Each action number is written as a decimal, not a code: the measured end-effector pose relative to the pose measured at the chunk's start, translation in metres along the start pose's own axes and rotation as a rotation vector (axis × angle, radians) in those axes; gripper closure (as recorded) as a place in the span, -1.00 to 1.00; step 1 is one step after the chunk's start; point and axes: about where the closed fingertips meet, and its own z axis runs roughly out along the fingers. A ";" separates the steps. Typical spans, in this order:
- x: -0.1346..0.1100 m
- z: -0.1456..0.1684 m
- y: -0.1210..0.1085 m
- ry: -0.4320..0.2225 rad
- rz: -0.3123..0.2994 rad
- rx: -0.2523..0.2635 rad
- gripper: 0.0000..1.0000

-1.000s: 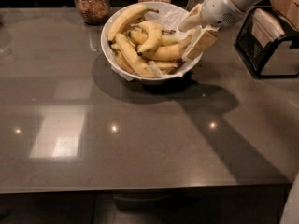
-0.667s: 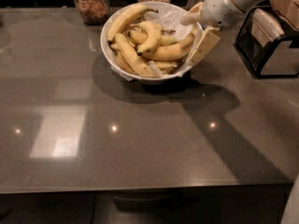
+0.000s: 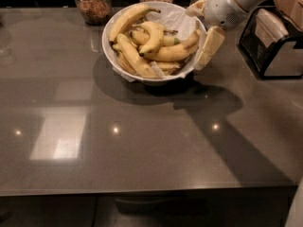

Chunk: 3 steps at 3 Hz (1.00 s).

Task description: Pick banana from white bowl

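Camera view: end effector (image 3: 198, 36) spread beside banana (image 3: 170, 53) at white bowl (image 3: 108, 55) rim.

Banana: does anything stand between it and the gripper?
The gripper is open at the bowl's right rim, beside the banana's right tip. Only that rim stands between: its lower finger hangs outside it. A hooked banana overlaps the far end.

place: kitchen (likely) | cues: grey counter (image 3: 142, 145), glass jars (image 3: 93, 6), white bowl (image 3: 108, 52) of bananas (image 3: 137, 56) | claw (image 3: 195, 37): at bowl's right rim
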 end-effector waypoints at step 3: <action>0.002 0.018 -0.004 -0.031 -0.033 -0.005 -0.44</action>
